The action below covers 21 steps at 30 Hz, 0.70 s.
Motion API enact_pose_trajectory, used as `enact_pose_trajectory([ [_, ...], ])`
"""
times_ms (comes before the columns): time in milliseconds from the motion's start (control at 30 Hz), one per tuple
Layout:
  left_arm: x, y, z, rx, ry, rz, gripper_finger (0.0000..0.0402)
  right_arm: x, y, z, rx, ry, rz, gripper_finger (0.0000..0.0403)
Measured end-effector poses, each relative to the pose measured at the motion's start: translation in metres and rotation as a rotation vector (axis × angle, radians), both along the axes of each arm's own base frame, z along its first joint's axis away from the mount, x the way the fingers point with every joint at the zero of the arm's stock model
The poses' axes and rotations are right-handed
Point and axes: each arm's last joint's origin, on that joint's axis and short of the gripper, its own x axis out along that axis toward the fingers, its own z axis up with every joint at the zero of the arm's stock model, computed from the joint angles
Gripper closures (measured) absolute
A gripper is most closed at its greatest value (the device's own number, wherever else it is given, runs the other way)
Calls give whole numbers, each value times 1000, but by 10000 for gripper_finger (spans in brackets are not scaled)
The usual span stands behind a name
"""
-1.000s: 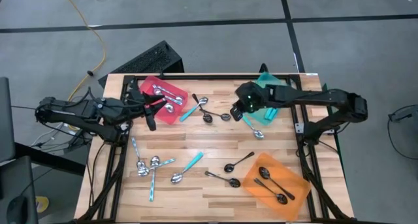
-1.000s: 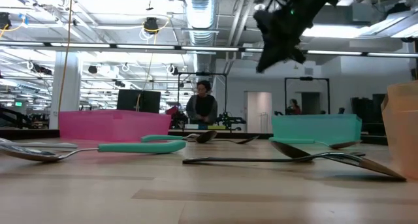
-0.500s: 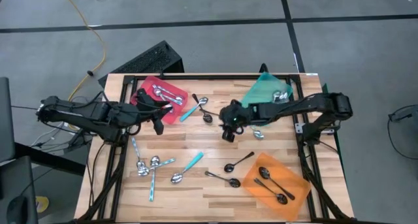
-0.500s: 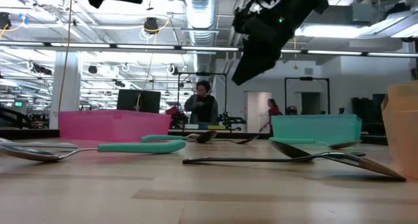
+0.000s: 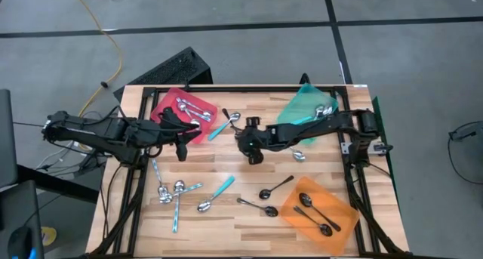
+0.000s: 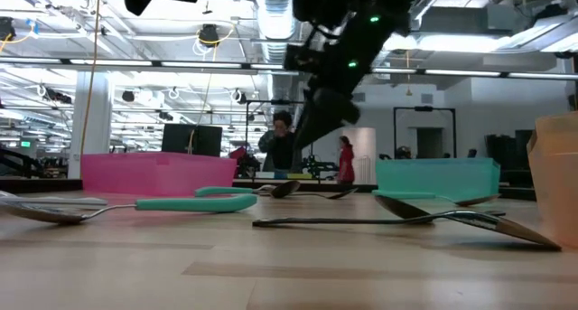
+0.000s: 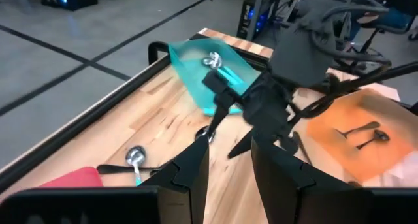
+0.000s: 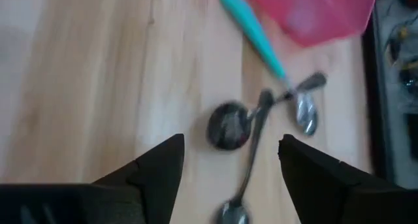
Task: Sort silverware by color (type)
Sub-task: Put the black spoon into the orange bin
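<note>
A: What is the right gripper (image 5: 250, 143) doing?

B: It is hanging over the middle of the table (image 5: 249, 220), reaching in from the right, with its fingers (image 8: 157, 168) spread wide and nothing between them. Just beyond its fingertips a black spoon (image 8: 234, 123) is lying on the wood, beside a teal-handled spoon (image 8: 262, 46) whose handle is pointing toward the red tray (image 5: 167, 106).

A: And the left gripper (image 5: 179, 136)?

B: It is hovering at the near edge of the red tray. Its fingers (image 7: 189, 168) are standing a little apart, and I am seeing nothing between them.

A: Where is the silverware sitting?

B: Several silver spoons (image 5: 189, 108) are lying in the red tray, two teal-handled ones are resting in the teal tray (image 5: 298, 104), and two black spoons (image 5: 313, 211) are lying in the orange tray (image 5: 341, 217). A cluster of silver and teal-handled spoons (image 5: 172, 191) is sitting on the table's left front, two more black spoons (image 5: 266, 198) are lying near the orange tray, and a teal-handled one (image 5: 297, 152) is lying just beside the teal tray.
</note>
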Motion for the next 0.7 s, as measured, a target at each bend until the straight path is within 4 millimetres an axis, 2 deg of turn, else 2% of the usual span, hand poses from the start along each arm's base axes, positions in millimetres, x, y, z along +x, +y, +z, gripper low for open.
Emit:
enact_pose_trajectory([
  [167,-1,0,-1,-19,6,5,301,18,-3,-9,-86,75,108,133],
  [300,-1,0,-2,-44,6,18,301,24,-5,-20,-111,145,156,133],
  [533,-1,0,-2,-52,4,15,301,22,-17,-47,-107,262,151,133],
  [700,-1,0,-2,-52,-1,25,301,24,-28,-57,-107,275,117,133],
])
